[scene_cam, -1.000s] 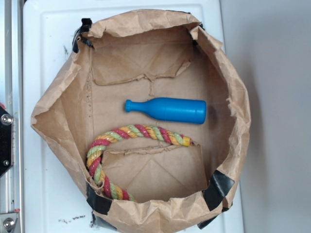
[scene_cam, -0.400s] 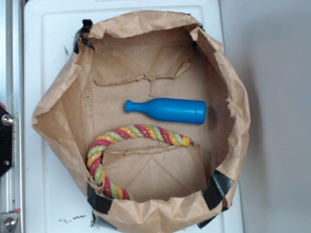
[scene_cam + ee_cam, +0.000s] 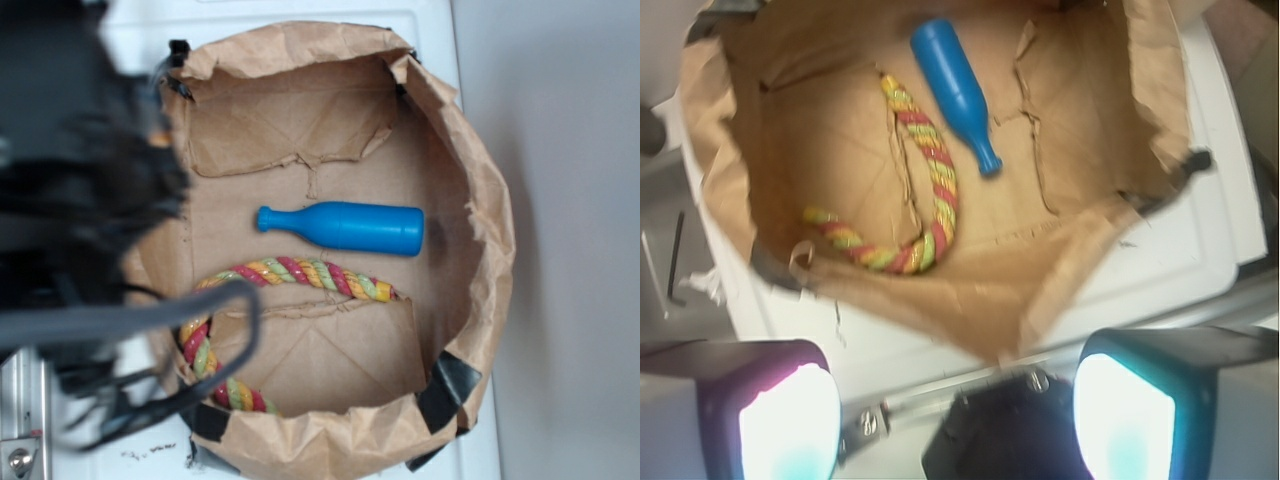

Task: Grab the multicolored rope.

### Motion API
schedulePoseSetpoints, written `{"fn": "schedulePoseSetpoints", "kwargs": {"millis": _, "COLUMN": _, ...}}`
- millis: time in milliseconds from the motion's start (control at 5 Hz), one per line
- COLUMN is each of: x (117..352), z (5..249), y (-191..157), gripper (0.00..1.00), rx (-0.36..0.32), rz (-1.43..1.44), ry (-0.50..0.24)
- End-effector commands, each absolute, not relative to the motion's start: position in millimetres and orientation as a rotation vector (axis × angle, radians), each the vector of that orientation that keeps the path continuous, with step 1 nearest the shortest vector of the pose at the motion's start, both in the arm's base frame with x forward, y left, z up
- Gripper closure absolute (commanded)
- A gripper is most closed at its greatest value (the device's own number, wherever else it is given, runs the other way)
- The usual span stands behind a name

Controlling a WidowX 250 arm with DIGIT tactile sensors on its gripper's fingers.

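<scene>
The multicolored rope (image 3: 300,272), a twisted red, yellow and pale green cord, lies curved on the floor of an open brown paper bag (image 3: 480,200). My blurred dark arm (image 3: 80,200) and its cable cover the bag's left side and part of the rope's bend. In the wrist view the rope (image 3: 935,180) lies far ahead inside the bag (image 3: 1060,250). My gripper (image 3: 955,420) is open, its two pale pads (image 3: 790,420) wide apart with nothing between them. It hangs outside the bag rim, over the white surface and a metal rail.
A solid blue bottle-shaped toy (image 3: 345,227) lies just beyond the rope, shown also in the wrist view (image 3: 952,85). The bag's crumpled walls stand up all round, with black tape (image 3: 452,388) at the corners. The bag sits on a white surface (image 3: 1160,250) beside a metal rail (image 3: 20,440).
My arm has swung into the exterior view from the left and now covers the bag's left side. Rope, bottle and bag have not moved.
</scene>
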State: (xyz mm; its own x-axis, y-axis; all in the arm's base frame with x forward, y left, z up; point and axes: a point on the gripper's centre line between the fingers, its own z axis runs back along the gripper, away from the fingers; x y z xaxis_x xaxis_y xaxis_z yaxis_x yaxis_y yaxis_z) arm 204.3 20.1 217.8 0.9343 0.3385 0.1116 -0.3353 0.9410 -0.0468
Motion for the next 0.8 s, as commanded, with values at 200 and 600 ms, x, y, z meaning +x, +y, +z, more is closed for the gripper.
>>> {"fn": "schedulePoseSetpoints", "kwargs": {"millis": 200, "x": 227, "z": 137, "y": 21, "gripper": 0.00, "rx": -0.027, "rz": 0.495, "ry": -0.105}}
{"fn": "schedulePoseSetpoints", "kwargs": {"millis": 600, "x": 227, "z": 137, "y": 21, "gripper": 0.00, "rx": -0.027, "rz": 0.495, "ry": -0.105}}
